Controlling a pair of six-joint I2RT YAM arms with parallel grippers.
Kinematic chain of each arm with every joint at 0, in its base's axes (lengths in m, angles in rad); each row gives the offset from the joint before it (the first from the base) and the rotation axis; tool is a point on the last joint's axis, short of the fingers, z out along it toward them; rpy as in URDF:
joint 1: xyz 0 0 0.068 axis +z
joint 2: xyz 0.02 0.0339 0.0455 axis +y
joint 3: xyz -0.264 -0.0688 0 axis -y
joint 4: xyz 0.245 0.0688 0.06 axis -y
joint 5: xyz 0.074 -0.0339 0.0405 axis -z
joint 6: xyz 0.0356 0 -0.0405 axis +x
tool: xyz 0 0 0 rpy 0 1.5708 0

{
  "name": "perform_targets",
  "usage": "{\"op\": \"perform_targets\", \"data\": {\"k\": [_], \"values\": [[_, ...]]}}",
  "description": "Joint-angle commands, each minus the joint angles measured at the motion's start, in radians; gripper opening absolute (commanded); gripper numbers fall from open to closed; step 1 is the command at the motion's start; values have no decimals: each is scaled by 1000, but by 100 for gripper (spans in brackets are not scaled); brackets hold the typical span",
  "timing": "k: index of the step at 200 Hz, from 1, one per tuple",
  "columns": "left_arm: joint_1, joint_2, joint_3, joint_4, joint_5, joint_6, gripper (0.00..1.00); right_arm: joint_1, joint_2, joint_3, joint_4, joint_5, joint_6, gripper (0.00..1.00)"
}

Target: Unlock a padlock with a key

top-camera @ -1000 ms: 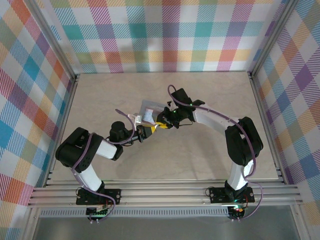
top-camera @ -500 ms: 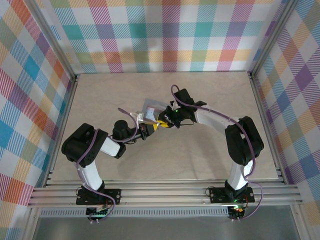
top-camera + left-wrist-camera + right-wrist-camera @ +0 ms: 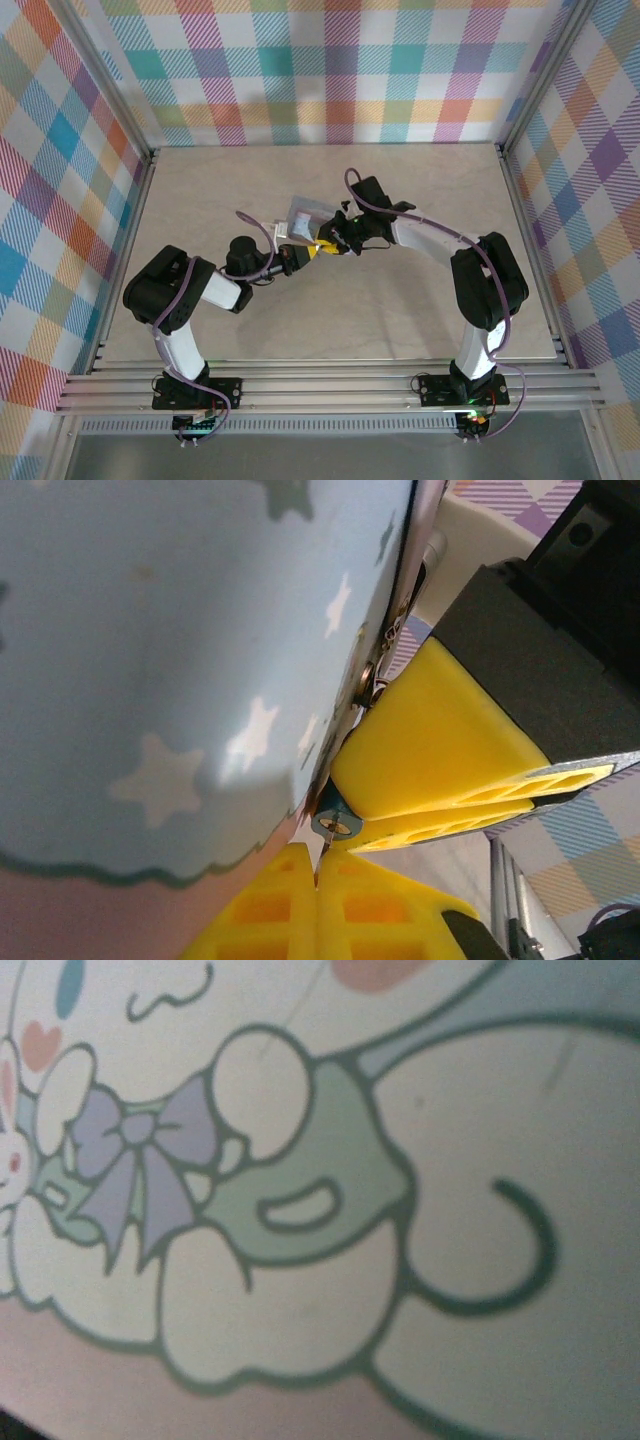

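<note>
The jaws of the left gripper (image 3: 318,865) are found pressed shut on a thin key (image 3: 317,873), its tip directed up at the padlock (image 3: 335,825), which is pinched in the nearly closed jaws of the right gripper (image 3: 352,815), hard against the edge of the star-printed tin (image 3: 150,630) near the middle of the table (image 3: 400,310).

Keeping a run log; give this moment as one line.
stage: both grippers at tin | left gripper: shut | right gripper: nearly closed, grip unclear | bluish metal bit: at both fingertips
</note>
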Motion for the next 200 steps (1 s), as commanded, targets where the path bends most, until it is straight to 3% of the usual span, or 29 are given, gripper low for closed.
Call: {"op": "perform_targets", "data": {"k": [1,24,65,85,129,200], "values": [[-27,-32,98,112,70,-78,0,72,26,24,70,-166,-35,0],[-27,-40,93,90,63,-102,0,79,28,14,66,-130,-40,0],[-30,-58,-64,85,-23,11,0,123,23,3,63,-9,-44,0],[-33,-29,-94,113,-25,36,0,141,32,-25,134,7,2,5],[-38,-14,-91,110,-34,66,0,160,8,-63,162,103,34,24],[-39,57,-134,115,-41,73,0,187,8,-138,221,221,73,37]]}}
